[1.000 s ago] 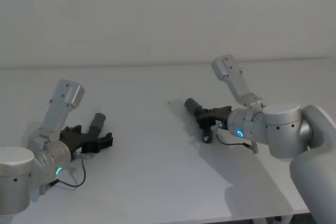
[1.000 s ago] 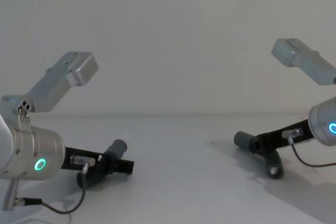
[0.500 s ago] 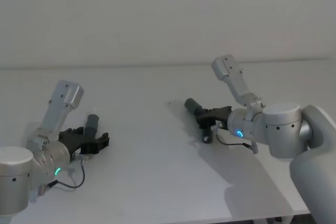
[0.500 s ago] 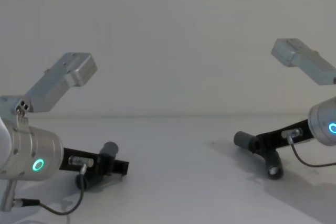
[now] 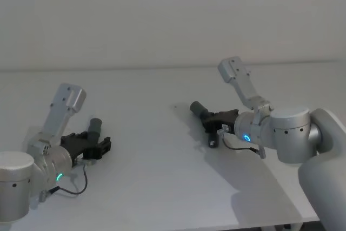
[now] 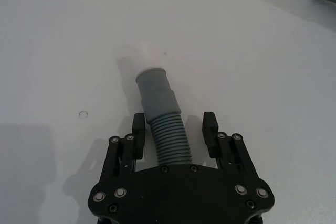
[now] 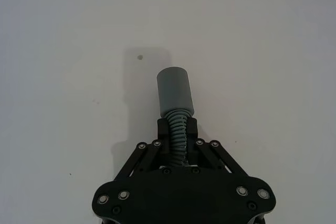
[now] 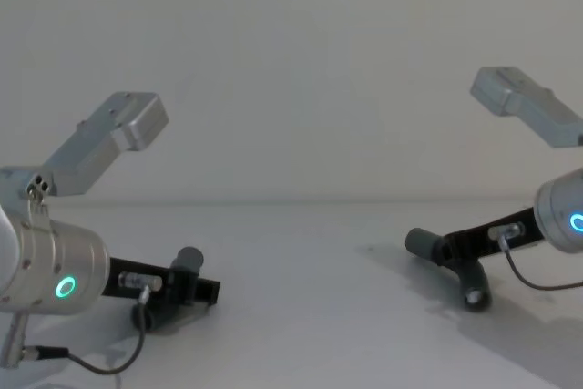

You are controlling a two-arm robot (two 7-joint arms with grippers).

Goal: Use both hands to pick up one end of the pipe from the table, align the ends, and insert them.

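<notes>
The straight pipe piece (image 6: 163,124), ribbed dark grey with a smooth grey end, lies between the fingers of my left gripper (image 6: 174,121). Those fingers stand open with a gap on each side of it. In the head view this gripper (image 5: 101,145) sits low at the left of the white table (image 5: 157,187), with the tube (image 5: 95,126) poking up and away. My right gripper (image 7: 177,125) is shut on the ribbed neck of the bent pipe piece (image 7: 175,92), and its wide grey socket collar points away. In the chest view that piece (image 8: 424,243) hangs just above the table, its elbow end (image 8: 474,296) pointing down.
A plain pale wall rises behind the table. The table's front edge (image 5: 259,223) runs along the bottom right of the head view. A broad stretch of bare white surface separates the two arms.
My left gripper has drawn back slightly to the left, and the straight tube with it now sits lower and less tilted. The right arm and its piece have not moved.
</notes>
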